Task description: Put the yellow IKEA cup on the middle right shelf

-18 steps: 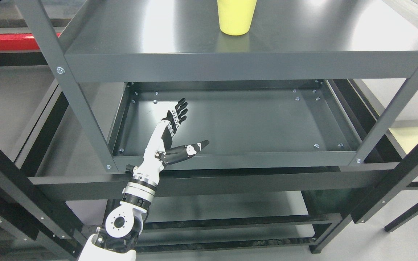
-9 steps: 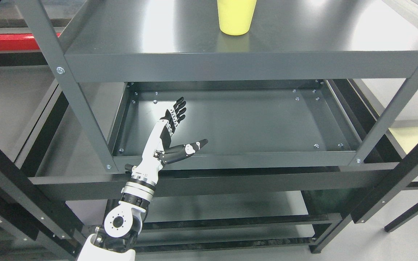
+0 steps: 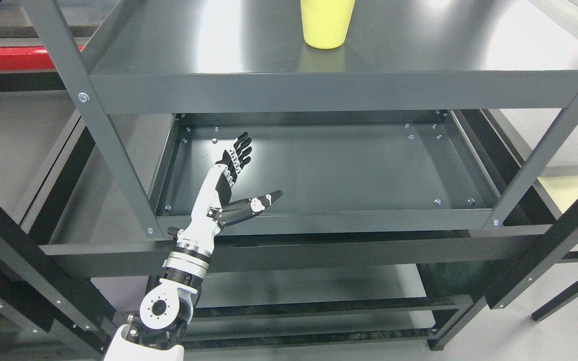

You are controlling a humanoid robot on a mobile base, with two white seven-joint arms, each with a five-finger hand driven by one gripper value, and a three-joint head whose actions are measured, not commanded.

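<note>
Yellow cup (image 3: 326, 24), one only, upright on upper shelf (image 3: 339, 90) of grey rack, top cut off by frame edge. Below, one left hand (image 3: 229, 193) over tray shelf (image 3: 329, 220), fingers straight, thumb splayed, holding nothing, well apart from cup.

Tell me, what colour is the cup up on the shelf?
Yellow. The cup shows in the head view.

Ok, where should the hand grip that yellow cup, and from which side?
Judging by its upright pose, wrap the yellow cup around its side wall, coming in from the front edge of the upper shelf. It tapers toward its base, so grip higher up. The open left hand is well below.
</note>
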